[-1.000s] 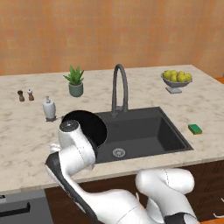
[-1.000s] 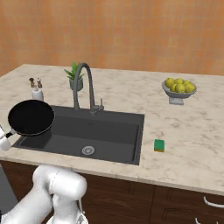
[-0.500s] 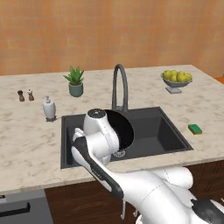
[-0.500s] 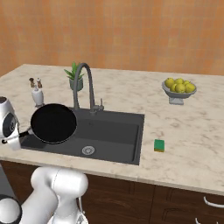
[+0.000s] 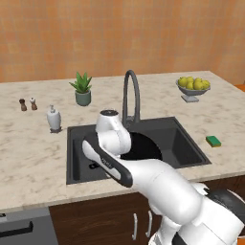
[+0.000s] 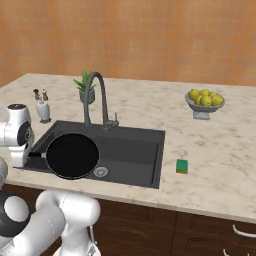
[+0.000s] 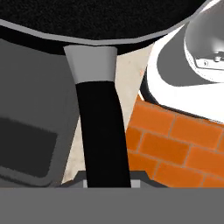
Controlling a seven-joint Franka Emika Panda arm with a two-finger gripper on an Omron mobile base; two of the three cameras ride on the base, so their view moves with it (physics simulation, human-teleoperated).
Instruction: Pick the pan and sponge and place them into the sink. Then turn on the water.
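The black pan (image 6: pixel 72 155) hangs tilted over the left half of the dark sink (image 6: pixel 136 150). Its thin handle (image 6: pixel 38 154) points left into my gripper (image 6: pixel 26 156). In the hand view the handle (image 7: pixel 101 131) runs up from my gripper (image 7: pixel 107 183) to the pan's rim (image 7: pixel 109 26), and the jaws are shut on it. From the left base my arm covers part of the pan (image 5: pixel 143 147) above the sink (image 5: pixel 184 139). The green and yellow sponge (image 5: pixel 214 140) (image 6: pixel 182 166) lies on the counter right of the sink. No stream shows at the arched faucet (image 5: pixel 131 93) (image 6: pixel 97 95).
A white soap dispenser (image 5: pixel 54 118) (image 6: pixel 43 109) stands by the sink's left back corner, with two small shakers (image 5: pixel 27 104) further left. A potted plant (image 5: pixel 83 88) (image 6: pixel 86 85) sits behind the faucet. A bowl of lemons (image 5: pixel 193 87) (image 6: pixel 204 101) stands at the right back.
My arm has swung the pan from the sink's left edge rightwards and down over the basin. The sponge has not moved.
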